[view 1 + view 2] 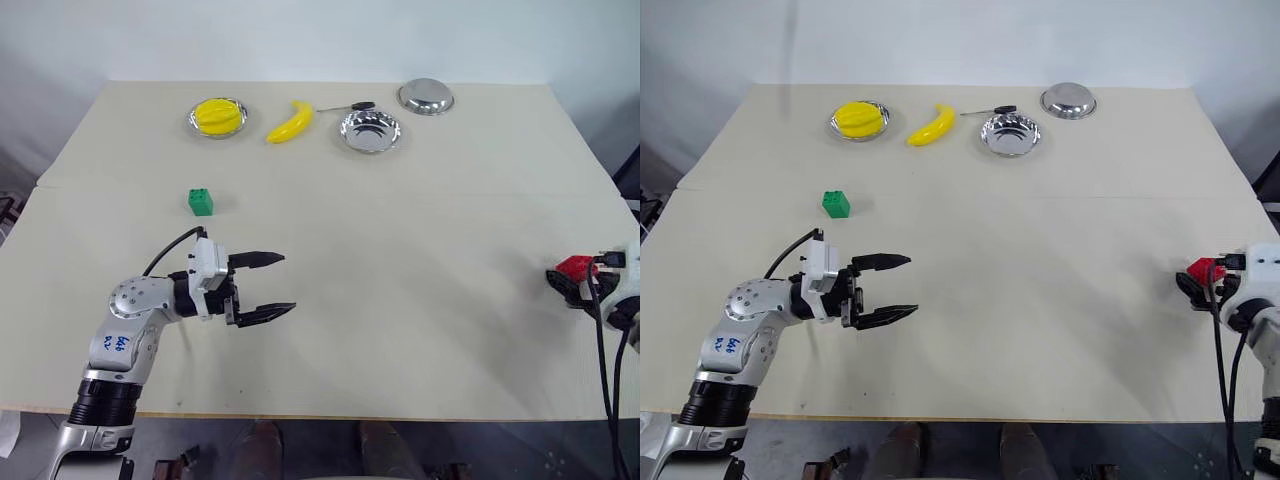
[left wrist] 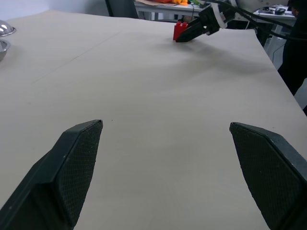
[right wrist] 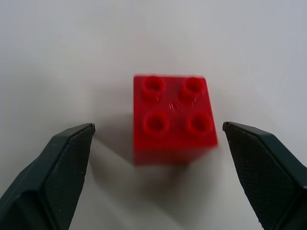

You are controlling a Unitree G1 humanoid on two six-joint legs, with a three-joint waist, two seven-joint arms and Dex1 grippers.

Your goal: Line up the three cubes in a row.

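The red block sits on the table at its right edge, studs up, four of them showing. The right gripper is spread wide, one finger on either side of the block and neither touching it; the block lies just ahead of the fingertips, in the gap's line. In the left wrist view the same block appears far across the table with the right gripper's dark fingers right at it.

The green block stands alone well to the left of the red block, on the left half of the table. The left gripper hangs nearer the front edge than the green block, spread wide and holding nothing, its fingers pointing toward the red block.

Blue handwriting marks the left arm's grey casing; it cannot be read.

Counted: one red block, one green block, one banana, three metal bowls, one of them holding a yellow fruit. The bowls and banana lie along the far edge, beyond the green block.
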